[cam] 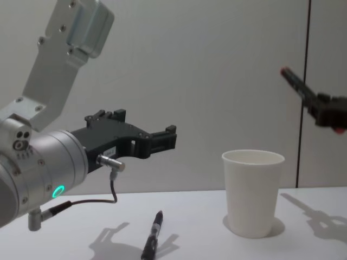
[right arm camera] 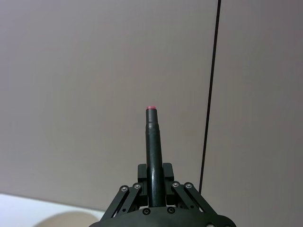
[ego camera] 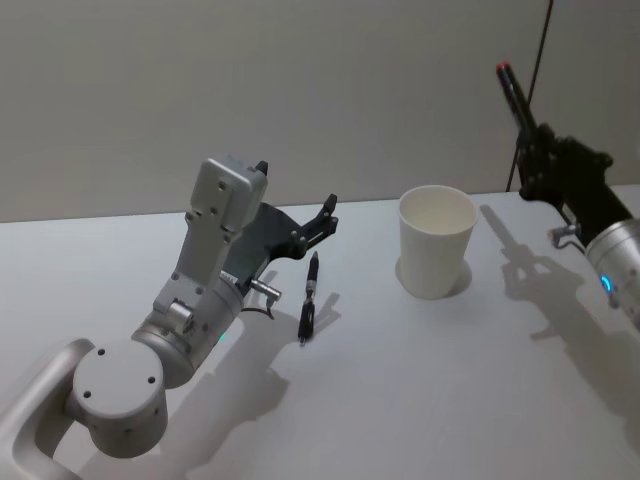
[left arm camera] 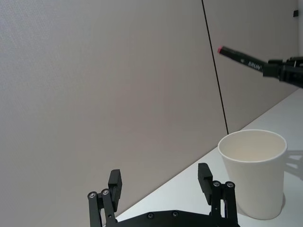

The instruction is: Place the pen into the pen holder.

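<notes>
Right gripper (ego camera: pixel 528 138): it is hanging raised off to the right of the pen holder, a plain tapered white paper cup (ego camera: pixel 436 245) with a rolled rim. Its fingers are pinching narrowly on the lower barrel of a slim, dark red-tipped pen (ego camera: pixel 515 90). The pen is pointing upward, red end uppermost, and leaning toward the cup's side. The right wrist view shows the right gripper (right arm camera: pixel 154 171) with both fingers pressing against the red-tipped pen (right arm camera: pixel 152 142). In the chest view the red-tipped pen (cam: pixel 293 80) is sitting higher than the cup's rim and to its right, not over the mouth.

White paper cup (cam: pixel 252 195): it is standing upright on the white table (ego camera: pixel 420 400), mouth open.

Left gripper (ego camera: pixel 322 222): it is hovering above the table, left of the cup. Its fingers are spread wide and gripping nothing, as the left wrist view shows of the left gripper (left arm camera: pixel 160 175).

Second item: a black pen (ego camera: pixel 310 298) is lying flat on the table beneath the left gripper's fingertips, apart from them, between that arm and the cup.
</notes>
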